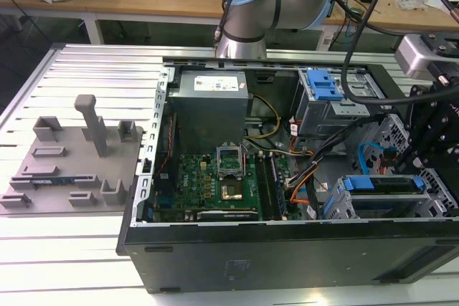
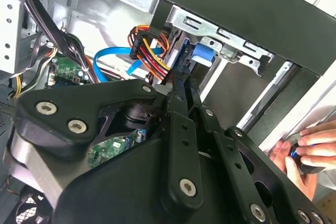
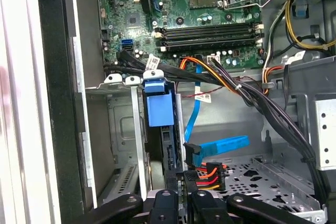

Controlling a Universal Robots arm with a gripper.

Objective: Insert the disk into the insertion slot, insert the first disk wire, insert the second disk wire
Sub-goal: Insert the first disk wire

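The gripper (image 2: 181, 80) reaches down into the near right corner of the case (image 1: 287, 256), going by the exterior view's right. Its two black fingers (image 2: 177, 129) are drawn together at the tips. Whether anything is pinched between them cannot be told.

The case lies open on its side. The board (image 1: 215, 184) fills its floor toward the exterior view's left. The slot (image 1: 336, 207) sits against the near wall, right of the board.

The disk (image 1: 384, 185) is in the slot and stands on edge with its thin side up. Its long axis runs along the near wall, left to right in the exterior view. Its blue tab end (image 3: 157, 106) points toward the board and the other end toward the gripper.

A flat blue cable (image 3: 220, 144) and a plug (image 3: 207, 174) with red, yellow and orange wires lie just beside that far end, close to the fingertips. Whether either is seated cannot be told.

In the second wrist view a hand (image 2: 310, 148) rests outside the case wall.
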